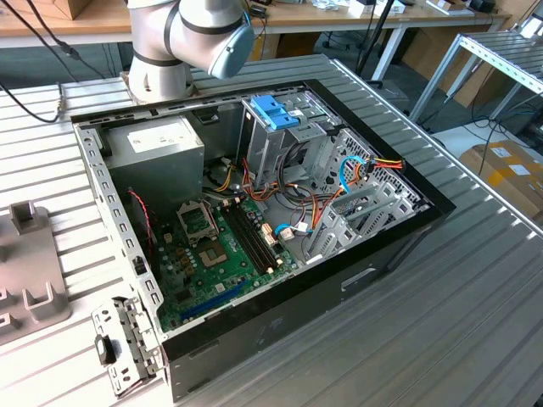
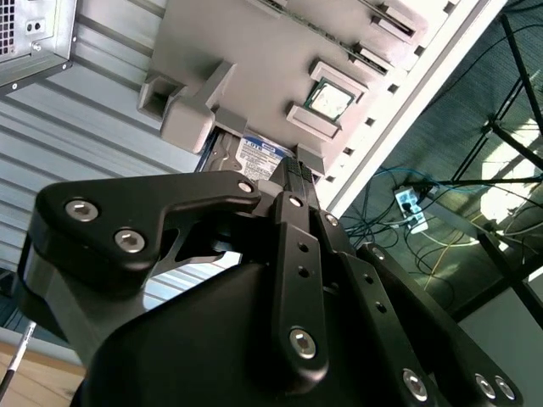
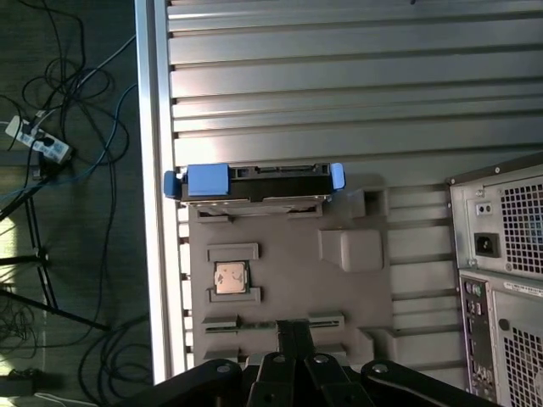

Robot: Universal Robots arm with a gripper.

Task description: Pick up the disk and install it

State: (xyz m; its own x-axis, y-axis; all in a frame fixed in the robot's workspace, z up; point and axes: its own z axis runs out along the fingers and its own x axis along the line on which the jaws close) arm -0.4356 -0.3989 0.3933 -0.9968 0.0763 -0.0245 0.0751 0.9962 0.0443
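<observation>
The disk (image 3: 254,182) is a grey-silver drive in a bright blue carrier frame. It stands on its edge in a slot at one end of a grey fixture plate (image 3: 288,297). In the second wrist view the disk (image 2: 254,154) shows its labelled face, partly hidden behind a fixture block and my fingers. My gripper (image 3: 293,326) hovers high above the plate, apart from the disk. Its black fingers (image 2: 293,182) are pressed together, shut on nothing. In the exterior view the arm's base (image 1: 161,59) stands behind the open computer case (image 1: 254,212).
A processor chip (image 3: 231,277) sits in a pocket of the fixture plate. The case's rear panel (image 3: 501,271) stands beside the plate. The table's edge (image 3: 157,212) runs close to the disk, with cables on the floor beyond. A blue bracket (image 1: 276,110) tops the drive cage.
</observation>
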